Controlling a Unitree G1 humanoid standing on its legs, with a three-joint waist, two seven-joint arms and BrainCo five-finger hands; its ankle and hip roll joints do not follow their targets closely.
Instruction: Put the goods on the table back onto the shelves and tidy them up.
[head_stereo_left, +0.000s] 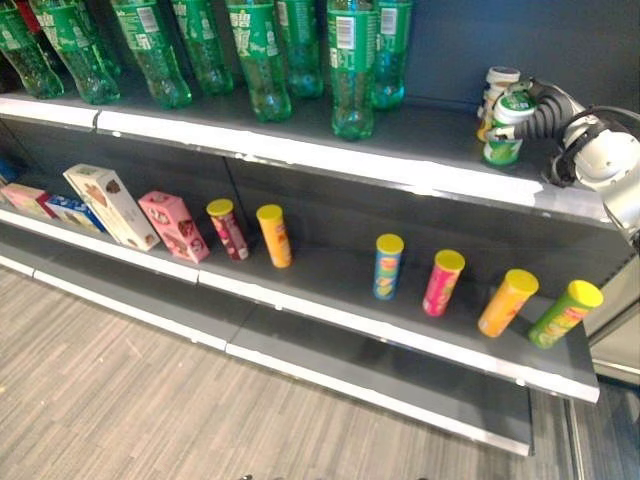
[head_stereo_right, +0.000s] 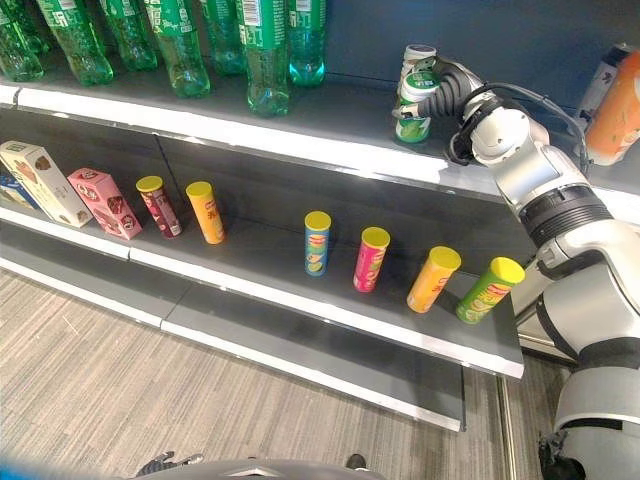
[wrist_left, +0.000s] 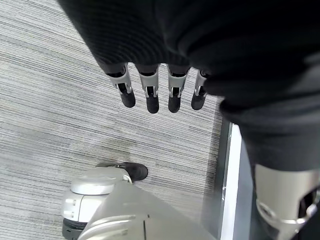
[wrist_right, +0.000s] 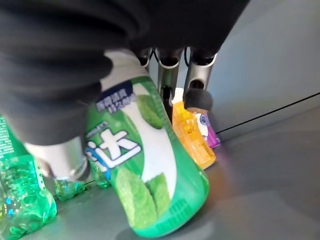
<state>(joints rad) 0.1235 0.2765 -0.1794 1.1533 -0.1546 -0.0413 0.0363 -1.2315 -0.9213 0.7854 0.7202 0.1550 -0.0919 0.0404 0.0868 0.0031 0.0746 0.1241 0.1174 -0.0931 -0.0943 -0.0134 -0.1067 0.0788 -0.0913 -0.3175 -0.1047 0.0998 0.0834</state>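
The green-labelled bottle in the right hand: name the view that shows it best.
Right wrist view: the green-labelled bottle looms close, right hand curled round it. Both eye views show it small on the top shelf.

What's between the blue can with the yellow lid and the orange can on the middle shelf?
One pink can stands between the blue can and the upright orange can, seen in both eye views.

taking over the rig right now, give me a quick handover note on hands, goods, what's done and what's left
Right hand: shut on a green and white bottle, standing on the top shelf beside an orange bottle; not yet released.
Left hand: open, hanging over the floor, holding nothing.
Done: green soda bottles up top; boxes and tube cans on the middle shelf.
Left: let go of the bottle.
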